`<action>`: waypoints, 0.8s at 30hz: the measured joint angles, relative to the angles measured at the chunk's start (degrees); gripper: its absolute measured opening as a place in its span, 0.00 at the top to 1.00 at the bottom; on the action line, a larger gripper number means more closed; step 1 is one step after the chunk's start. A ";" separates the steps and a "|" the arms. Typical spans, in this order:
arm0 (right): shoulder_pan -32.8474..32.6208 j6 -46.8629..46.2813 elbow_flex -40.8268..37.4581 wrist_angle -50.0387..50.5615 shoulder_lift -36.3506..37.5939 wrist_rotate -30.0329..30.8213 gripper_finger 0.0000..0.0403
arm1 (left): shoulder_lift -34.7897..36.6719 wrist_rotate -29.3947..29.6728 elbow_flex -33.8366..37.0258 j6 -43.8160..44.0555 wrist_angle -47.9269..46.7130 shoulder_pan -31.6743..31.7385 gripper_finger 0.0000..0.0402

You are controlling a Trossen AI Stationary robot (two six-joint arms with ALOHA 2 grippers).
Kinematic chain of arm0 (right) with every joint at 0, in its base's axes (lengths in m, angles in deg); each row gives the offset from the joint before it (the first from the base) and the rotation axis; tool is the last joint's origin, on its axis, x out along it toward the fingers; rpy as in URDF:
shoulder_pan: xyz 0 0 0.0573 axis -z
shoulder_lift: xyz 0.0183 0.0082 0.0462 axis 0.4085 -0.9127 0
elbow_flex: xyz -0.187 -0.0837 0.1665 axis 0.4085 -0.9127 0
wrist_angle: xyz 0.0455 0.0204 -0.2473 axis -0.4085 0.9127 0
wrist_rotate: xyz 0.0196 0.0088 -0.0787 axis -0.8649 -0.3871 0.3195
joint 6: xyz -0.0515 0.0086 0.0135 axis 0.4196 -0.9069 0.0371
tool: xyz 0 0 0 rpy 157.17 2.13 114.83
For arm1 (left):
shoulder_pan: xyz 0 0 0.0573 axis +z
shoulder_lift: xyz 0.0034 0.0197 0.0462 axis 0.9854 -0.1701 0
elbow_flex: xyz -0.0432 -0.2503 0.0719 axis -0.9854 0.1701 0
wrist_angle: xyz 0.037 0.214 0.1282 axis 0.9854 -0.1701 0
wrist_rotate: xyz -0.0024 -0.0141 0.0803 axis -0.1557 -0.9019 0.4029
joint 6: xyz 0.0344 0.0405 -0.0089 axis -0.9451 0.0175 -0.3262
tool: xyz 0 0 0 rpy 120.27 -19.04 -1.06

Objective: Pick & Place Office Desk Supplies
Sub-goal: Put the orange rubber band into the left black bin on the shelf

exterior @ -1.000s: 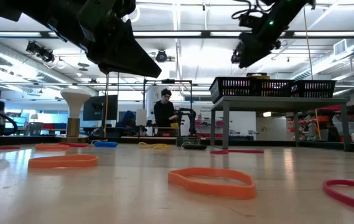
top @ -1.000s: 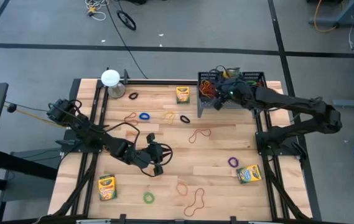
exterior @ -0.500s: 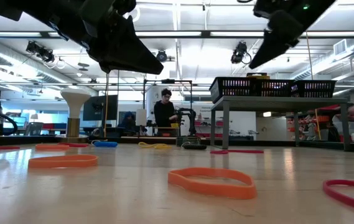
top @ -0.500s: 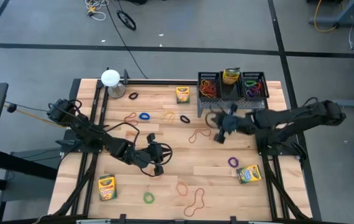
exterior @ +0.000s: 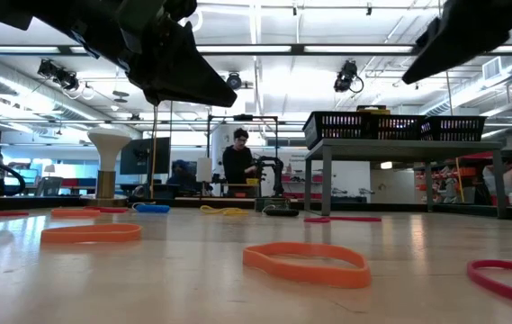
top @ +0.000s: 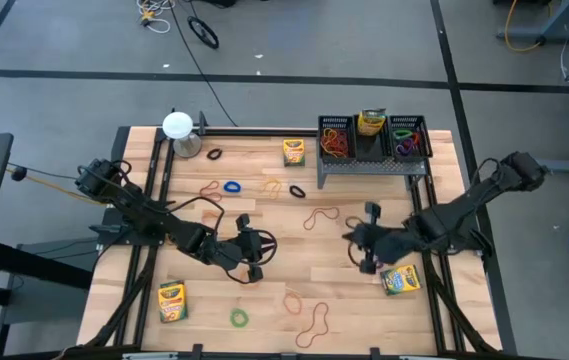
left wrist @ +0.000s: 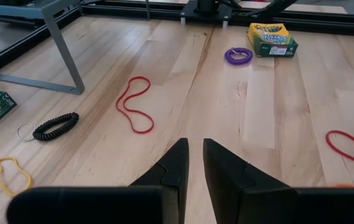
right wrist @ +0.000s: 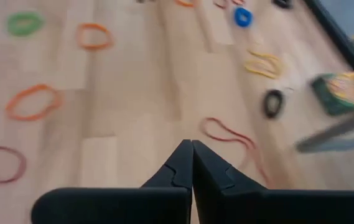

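Hovering over bare wood, the right gripper (top: 357,243) has its fingers pressed together, empty, near a crayon box (top: 400,280). The left gripper (top: 251,253) is narrowly parted, holding nothing

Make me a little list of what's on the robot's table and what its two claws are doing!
left gripper: above the middle of the table, slightly open, empty
right gripper: shut, empty, near the purple band
crayon boxes: near rack, front left, front right
rack: holds bands and a box
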 joint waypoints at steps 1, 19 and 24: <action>-0.68 0.32 -1.58 -2.89 0.00 0.00 0.99 | 0.00 0.02 0.00 0.00 0.00 0.00 0.86; -2.61 8.60 -19.10 -31.25 -0.04 -1.45 0.97 | 0.00 -0.89 -0.02 -1.64 2.49 1.53 0.86; -2.43 14.09 -19.10 -33.99 -0.04 -1.42 0.96 | 0.00 -9.70 -1.27 -4.34 0.97 3.22 0.86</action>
